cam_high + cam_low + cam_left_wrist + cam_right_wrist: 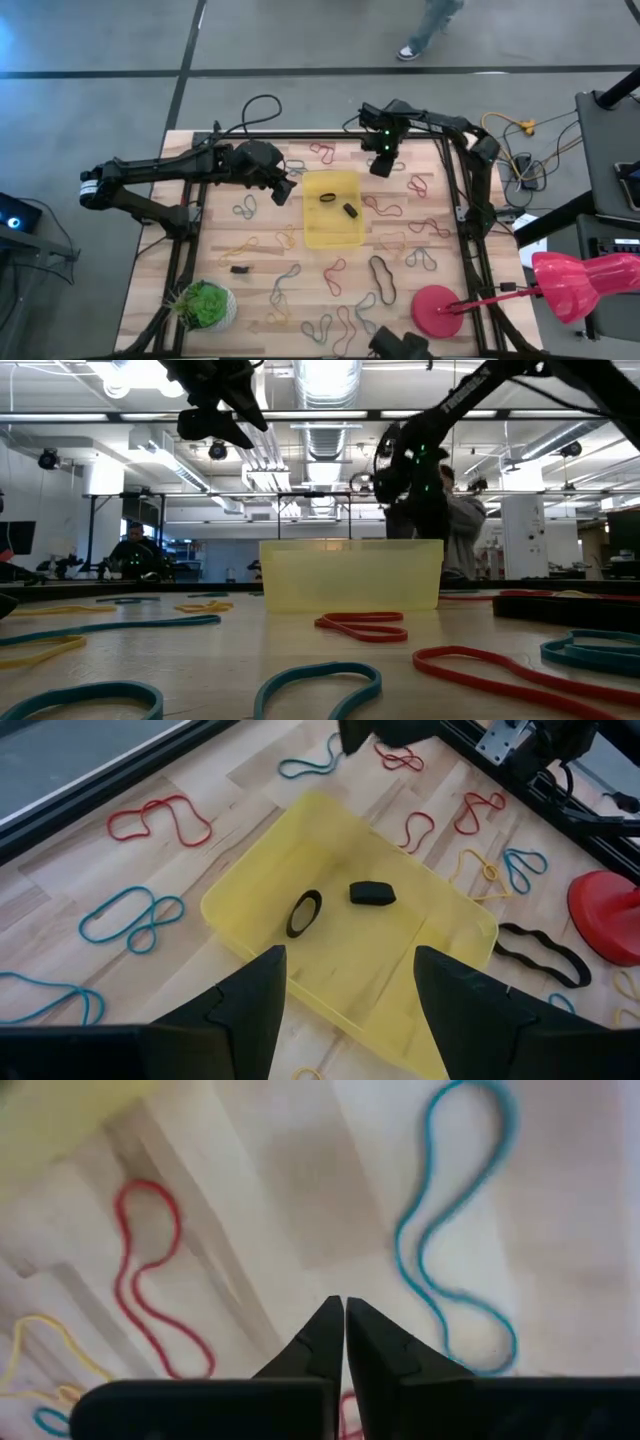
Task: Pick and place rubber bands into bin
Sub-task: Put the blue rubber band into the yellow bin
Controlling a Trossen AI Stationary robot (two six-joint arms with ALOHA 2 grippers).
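Observation:
The yellow bin (333, 225) rests flat on the wooden table with two black rubber bands (304, 913) (372, 893) inside. Many coloured rubber bands lie scattered around it, such as a blue one (460, 1230) and a red one (150, 1270). My left gripper (285, 190) (345, 1000) hangs open above the bin's left edge, high over the table in the low view (215, 415). My right gripper (381, 165) (345, 1315) is shut with nothing between its fingers, raised over the table just past the bin's far right corner.
A red disc (437, 308) stands at the near right corner and a green plant ball (205, 303) at the near left. A wide black loop (382, 277) lies near the disc. Black frame rails (465, 180) border the table. A person (135, 550) shows in the room behind.

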